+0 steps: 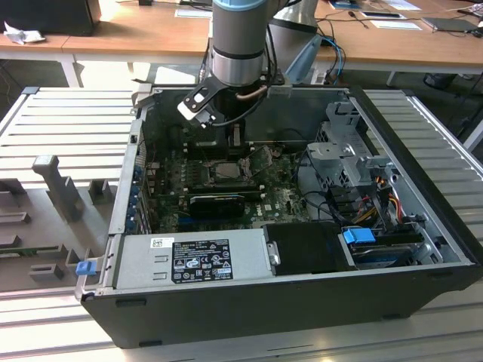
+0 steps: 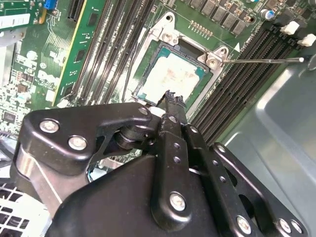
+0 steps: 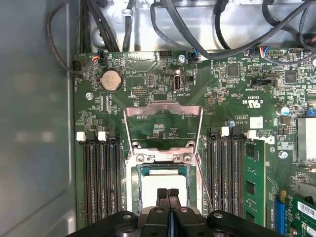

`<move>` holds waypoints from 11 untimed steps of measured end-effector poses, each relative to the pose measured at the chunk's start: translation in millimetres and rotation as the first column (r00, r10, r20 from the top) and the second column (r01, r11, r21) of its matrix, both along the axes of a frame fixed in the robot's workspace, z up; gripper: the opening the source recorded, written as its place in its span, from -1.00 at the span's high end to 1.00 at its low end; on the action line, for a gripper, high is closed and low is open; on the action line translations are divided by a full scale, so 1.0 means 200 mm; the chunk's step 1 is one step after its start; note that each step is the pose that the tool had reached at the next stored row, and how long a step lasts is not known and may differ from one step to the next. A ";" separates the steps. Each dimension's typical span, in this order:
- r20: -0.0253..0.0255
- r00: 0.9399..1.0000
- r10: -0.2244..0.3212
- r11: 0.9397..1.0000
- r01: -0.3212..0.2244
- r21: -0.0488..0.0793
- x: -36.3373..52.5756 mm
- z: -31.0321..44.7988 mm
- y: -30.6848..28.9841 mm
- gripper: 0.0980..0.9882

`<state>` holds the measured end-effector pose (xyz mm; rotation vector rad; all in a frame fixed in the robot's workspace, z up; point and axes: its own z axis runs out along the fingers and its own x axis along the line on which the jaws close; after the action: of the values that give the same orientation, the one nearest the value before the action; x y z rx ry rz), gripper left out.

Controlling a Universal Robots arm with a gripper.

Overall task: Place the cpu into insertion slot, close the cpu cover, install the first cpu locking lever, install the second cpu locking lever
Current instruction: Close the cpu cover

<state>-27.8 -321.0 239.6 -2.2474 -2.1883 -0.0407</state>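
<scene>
The gripper [image 3: 168,191] hangs just over the cpu [image 3: 163,178], fingers pressed together, holding nothing, I think. The cpu lies in the insertion slot [image 3: 132,190]. The cpu cover [image 3: 163,108] is flipped open.

above cpu [image 3: 159,178]: open | sides: memory slots [image 3: 98,182] flank | cpu cover [image 3: 163,107] apparently raised

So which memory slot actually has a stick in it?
The one holding the green memory module, outermost in its bank and farthest from the cpu. The other memory slots show bare black channels.
</scene>
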 end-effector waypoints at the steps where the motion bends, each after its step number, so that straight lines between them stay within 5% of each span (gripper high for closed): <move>1: 0.000 1.000 0.000 1.000 0.000 0.000 0.000 0.005 0.000 0.98; 11: 0.000 1.000 0.000 1.000 0.000 0.000 0.025 0.053 0.000 0.98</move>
<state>-22.7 -320.9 250.1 -2.2474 -2.1880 -0.0405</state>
